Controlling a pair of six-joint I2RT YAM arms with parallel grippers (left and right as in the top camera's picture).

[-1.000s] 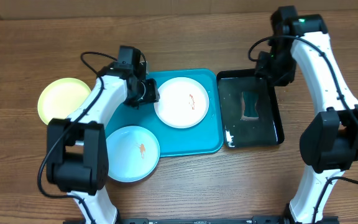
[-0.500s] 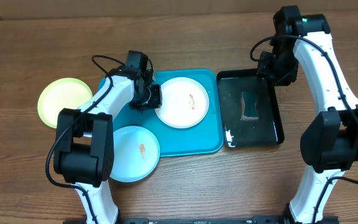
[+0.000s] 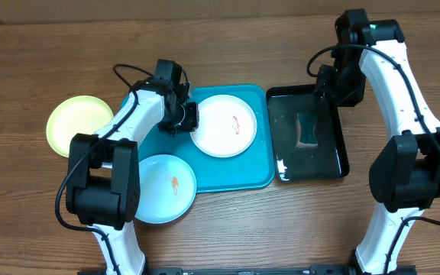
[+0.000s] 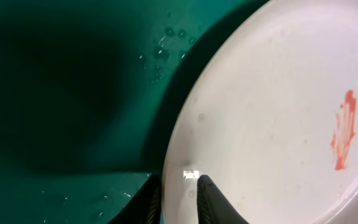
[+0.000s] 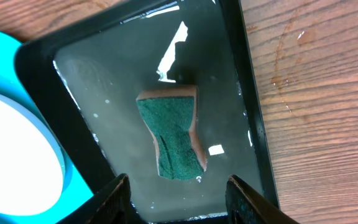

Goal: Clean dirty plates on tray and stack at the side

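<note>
Farthest left, a pale yellow-green plate point(image 3: 79, 124) lies on the bare bench point(image 3: 37, 229), off the tray and toward the bench's left edge. Next comes the left gripper point(image 3: 190, 120), reaching over the left side of the turquoise tray point(image 3: 254, 172). Its fingers point(image 4: 211, 200) are parted around the left rim of the white plate point(image 3: 223, 125), one outside the rim and one on the plate's face. That white plate sits in the tray's far half and carries an orange smear point(image 4: 344, 127). Water drops point(image 4: 163, 53) bead on the tray beside it. A light blue plate point(image 3: 164, 189), also smeared orange, rests at the tray's near-left corner, hanging over the rim onto the bench. Just right of the turquoise tray stands a glossy, wet black tray point(image 3: 341, 164) with a green sponge point(image 5: 174, 138) lying in it. Over its far edge hangs the right gripper point(image 5: 178, 185), jaws spread wide, grasping nothing.
</note>
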